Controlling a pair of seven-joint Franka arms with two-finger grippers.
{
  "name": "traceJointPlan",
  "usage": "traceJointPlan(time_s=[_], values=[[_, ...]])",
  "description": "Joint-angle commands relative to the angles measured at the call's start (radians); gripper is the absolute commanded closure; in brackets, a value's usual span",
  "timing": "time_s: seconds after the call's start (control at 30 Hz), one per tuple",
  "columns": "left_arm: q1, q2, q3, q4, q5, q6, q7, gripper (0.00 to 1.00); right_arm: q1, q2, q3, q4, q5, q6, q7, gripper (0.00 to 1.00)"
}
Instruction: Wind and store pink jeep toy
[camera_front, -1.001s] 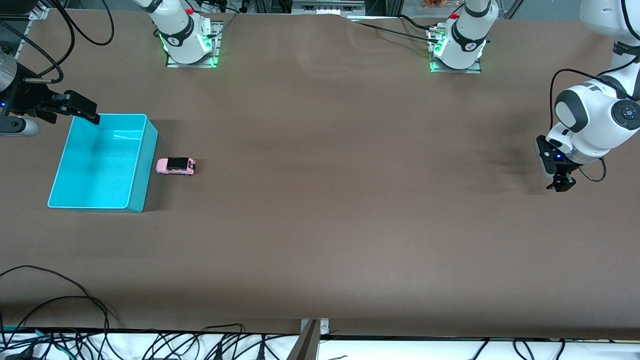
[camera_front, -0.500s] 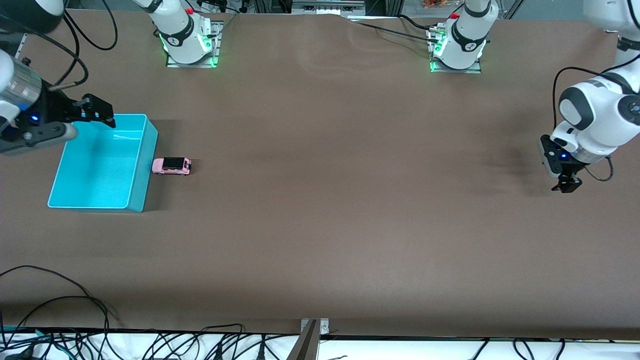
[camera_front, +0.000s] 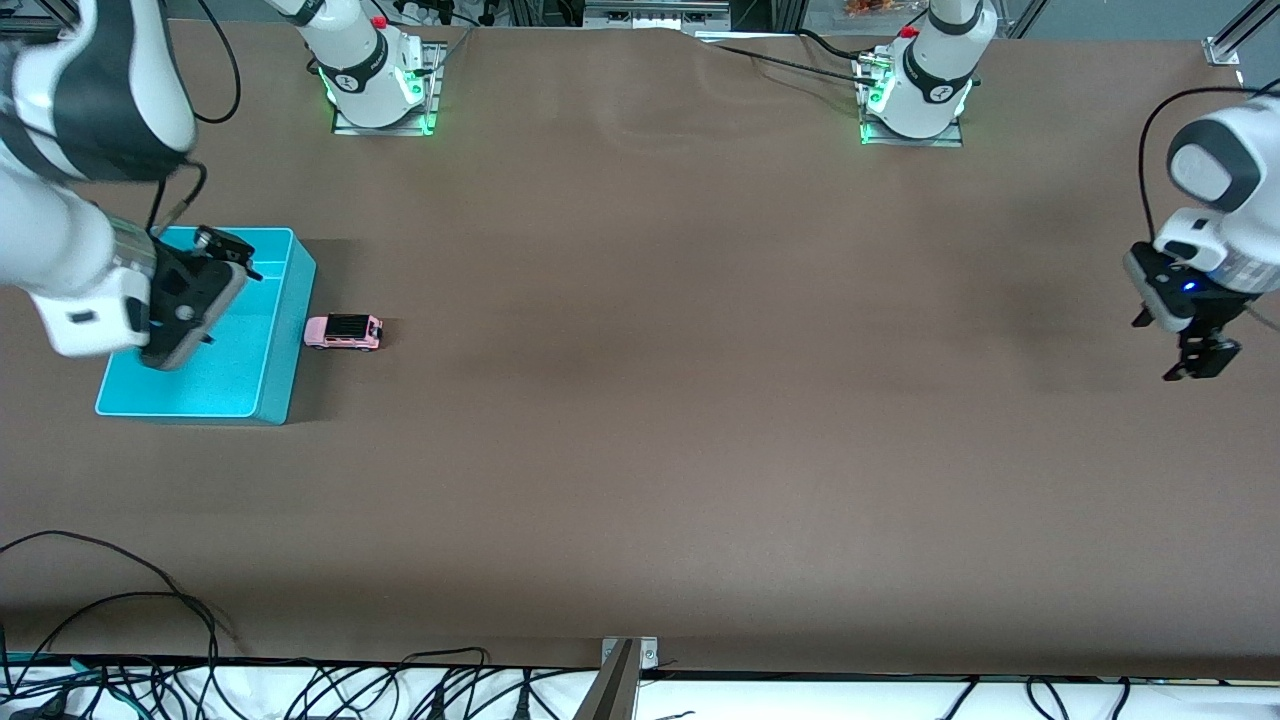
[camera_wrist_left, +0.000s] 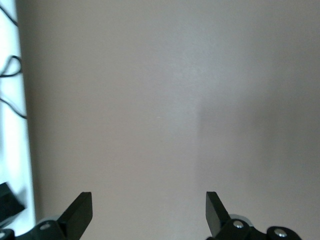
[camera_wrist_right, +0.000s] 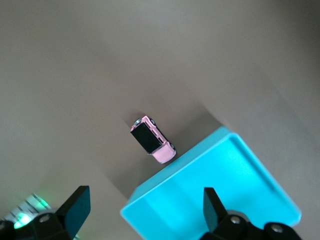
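Right gripper, mid-left of the front frame: fingers spread wide, nothing between them, over the turquoise bin. Left gripper, right edge of the frame: fingers also wide apart and empty, over bare brown table. Pink jeep toy stands on the table just beside the bin's wall, on the side toward the left arm's end.

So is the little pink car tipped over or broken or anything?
No, nothing looks wrong. The pink jeep toy sits upright on its wheels on the table, beside the turquoise bin, and looks whole.
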Motion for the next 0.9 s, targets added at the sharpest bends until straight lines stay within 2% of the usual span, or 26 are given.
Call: traceJointPlan(time_s=[0.0, 0.23, 0.43, 0.6, 0.73, 0.87], values=[[-0.029, -0.138, -0.001, -0.027, -0.033, -0.083, 0.023, 0.00, -0.002, -0.017, 0.000, -0.157, 0.013, 0.142, -0.181, 0.00], [-0.029, -0.194, -0.001, -0.026, -0.036, -0.129, 0.019, 0.00, -0.004, -0.003, -0.001, -0.348, 0.086, 0.337, -0.362, 0.00], [-0.043, -0.267, -0.006, -0.007, -0.036, -0.230, -0.036, 0.00, -0.002, 0.013, -0.001, -0.483, 0.088, 0.514, -0.491, 0.00], [-0.046, -0.268, -0.019, 0.098, -0.028, -0.400, -0.131, 0.00, -0.004, 0.038, -0.001, -0.538, 0.088, 0.586, -0.528, 0.00], [-0.046, -0.268, -0.078, 0.160, -0.017, -0.506, -0.213, 0.00, -0.004, 0.053, -0.003, -0.561, 0.088, 0.612, -0.531, 0.00], [-0.048, -0.267, -0.102, 0.227, 0.047, -0.603, -0.346, 0.00, -0.011, 0.070, -0.006, -0.572, 0.088, 0.624, -0.531, 0.00]])
